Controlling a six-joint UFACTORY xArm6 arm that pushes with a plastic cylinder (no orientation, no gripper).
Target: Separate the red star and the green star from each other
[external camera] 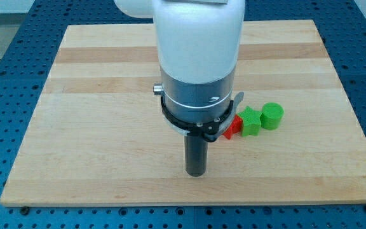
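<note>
The task looks not yet done. The red star (233, 126) and the green star (251, 121) lie side by side at the view's right of the wooden board (94, 127), and they appear to touch, or nearly so; the dark clamp at the arm's lower end hides the left part of the red star, so its shape is only partly seen. The green star stands at about 3 o'clock from the red one. A green cylinder (272, 116) stands at 3 o'clock of the green star, just beside it, perhaps touching.

The robot has no jaws, so there is nothing released or clenched to tell of; it ends in a dark rod. The robot's tip (197, 173) rests on the board at about 7 o'clock from the red star, near it but apart, with bare wood between them. It touches no block.

What is left, by this judgement, is the whole push: the tip must come to one of the two stars and slide it away from the other. The red star is the nearer one. A push on the green star toward 3 o'clock would probably also carry the green cylinder, so a move of the red star toward 9 o'clock seems cleaner.
</note>
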